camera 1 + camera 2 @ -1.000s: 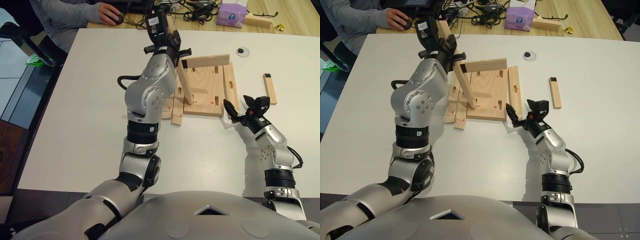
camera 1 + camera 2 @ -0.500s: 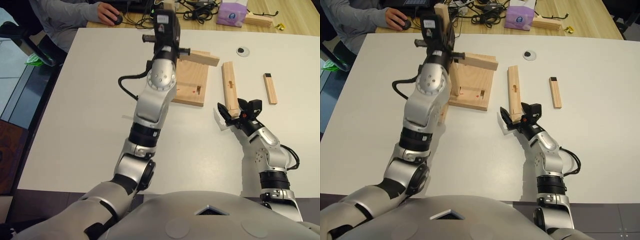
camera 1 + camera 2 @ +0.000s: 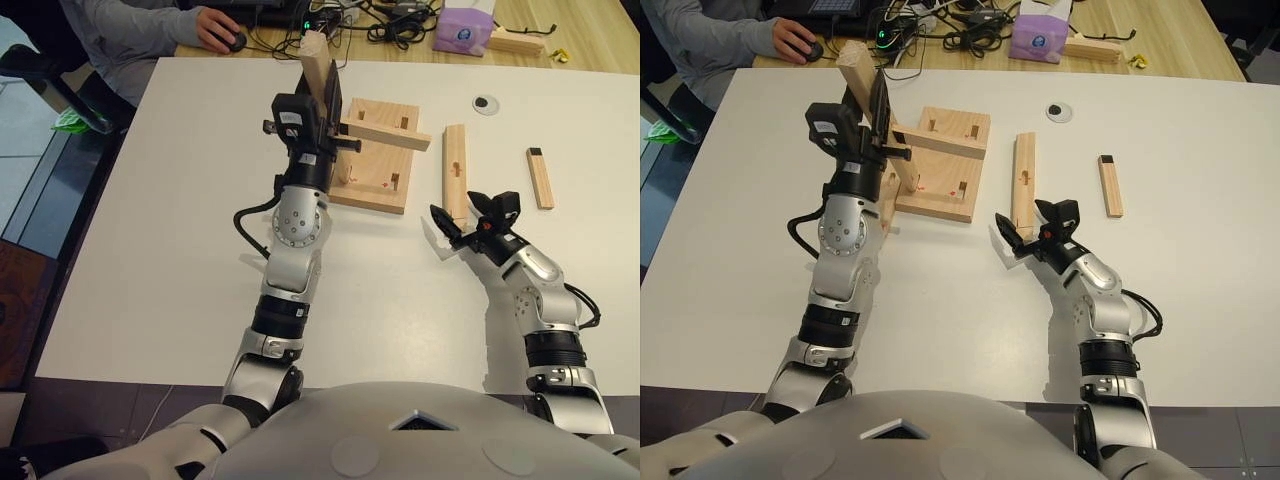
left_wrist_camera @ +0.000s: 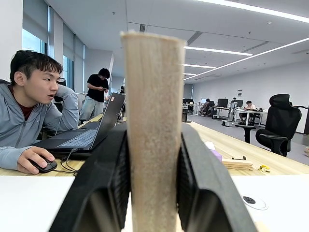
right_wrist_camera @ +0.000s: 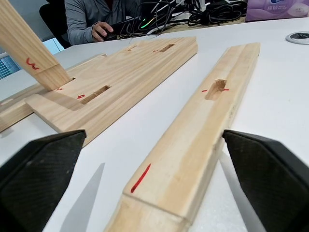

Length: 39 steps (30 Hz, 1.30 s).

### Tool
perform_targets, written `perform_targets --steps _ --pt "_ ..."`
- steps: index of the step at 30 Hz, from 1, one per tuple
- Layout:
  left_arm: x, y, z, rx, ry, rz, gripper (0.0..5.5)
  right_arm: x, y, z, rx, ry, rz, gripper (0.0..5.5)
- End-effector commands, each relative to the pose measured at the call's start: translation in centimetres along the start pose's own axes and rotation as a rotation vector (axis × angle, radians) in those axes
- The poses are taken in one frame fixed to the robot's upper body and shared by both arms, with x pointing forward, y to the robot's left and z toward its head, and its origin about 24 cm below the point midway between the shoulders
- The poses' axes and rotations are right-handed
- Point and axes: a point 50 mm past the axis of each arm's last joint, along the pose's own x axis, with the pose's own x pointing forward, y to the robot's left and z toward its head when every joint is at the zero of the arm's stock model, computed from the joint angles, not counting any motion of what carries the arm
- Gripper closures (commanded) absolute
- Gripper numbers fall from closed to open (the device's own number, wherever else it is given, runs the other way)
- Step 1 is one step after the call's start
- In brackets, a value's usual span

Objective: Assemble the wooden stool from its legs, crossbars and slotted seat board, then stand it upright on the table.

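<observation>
1. Step: seating a leg. The left hand (image 3: 325, 95) pinches the leg (image 3: 314, 55) high up, pads flat on both faces. The leg is tilted, its foot at a near-corner slot of the seat board (image 3: 378, 165).
2. A crossbar (image 3: 392, 137) sticks out sideways from that leg, over the board.
3. The right hand (image 3: 462, 222) is spread and grips nothing. Its fingers (image 5: 43, 169) sit either side of the near end of the loose slotted bar (image 3: 455, 165).
4. Next, my read: bring the leg upright and press the foot home. The right hand could steady the board or close on the bar.
5. Count, all on the surface (image 3: 180, 200):
   - 1 seat board, lying flat, three open slots showing
   - 1 held leg with 1 crossbar
   - 1 loose slotted bar, just beside the board
   - 1 short piece (image 3: 540, 178), further right
   - more wood (image 5: 9, 116) beside the board behind the left arm; can't tell how many
</observation>
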Motion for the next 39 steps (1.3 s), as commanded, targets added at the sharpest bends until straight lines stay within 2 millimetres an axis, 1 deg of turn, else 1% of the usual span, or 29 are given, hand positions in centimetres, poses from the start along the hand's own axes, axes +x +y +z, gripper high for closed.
perform_targets --steps 1,3,6,8,13,16,18,20,22,24,27,29,31,35,39 --pt "0.3 -0.3 0.8 -0.001 -0.047 -0.025 4.47 -0.2 0.0 -0.4 -0.006 0.024 0.001 0.10" --pt "0.5 -0.5 1.0 0.016 -0.057 -0.031 4.47 -0.1 0.1 -0.5 -0.001 0.021 0.000 0.10" --pt "0.2 -0.3 0.2 0.027 -0.024 -0.027 4.47 0.0 0.1 -0.3 0.001 0.018 0.004 0.10" --pt "-0.2 -0.3 -0.4 0.030 0.010 -0.021 4.47 -0.1 0.0 -0.2 0.000 0.017 0.003 0.10" --pt "-1.6 -0.5 -2.6 0.020 0.148 0.040 4.47 -0.1 -0.3 0.0 -0.005 0.021 0.002 0.10" --pt "-1.7 -0.5 -3.2 -0.004 0.204 0.079 4.47 -0.2 -0.4 0.2 -0.009 0.024 0.001 0.10" --pt "-1.8 -0.3 -4.0 0.000 0.261 0.090 4.47 -0.1 -0.5 0.3 -0.012 0.024 0.002 0.10" --pt "-1.9 -0.3 -4.7 0.047 0.306 0.067 4.47 0.0 -0.5 0.4 -0.014 0.023 0.004 0.10" --pt "-2.1 -1.0 -5.4 0.113 0.344 -0.012 4.47 0.0 -0.6 0.4 -0.015 0.022 0.002 0.10" --pt "-2.6 -1.1 -6.1 0.114 0.399 -0.024 4.47 0.1 -0.6 0.4 -0.016 0.021 0.001 0.10" --pt "-3.8 0.3 -7.9 0.064 0.546 0.059 4.47 0.0 -0.7 0.5 -0.016 0.018 -0.004 0.10" --pt "-4.2 1.6 -8.6 0.040 0.596 0.124 4.47 0.1 -0.6 0.4 -0.014 0.016 -0.005 0.10" --pt "-4.5 2.7 -8.9 0.034 0.614 0.170 4.47 0.1 -0.5 0.3 -0.013 0.014 -0.005 0.10" --pt "-5.2 4.1 -9.2 0.005 0.622 0.238 4.47 0.1 -0.6 0.4 -0.014 0.011 -0.008 0.10" --pt "-5.7 4.5 -9.1 -0.047 0.606 0.275 4.47 0.2 -0.7 0.5 -0.018 0.010 -0.008 0.10"
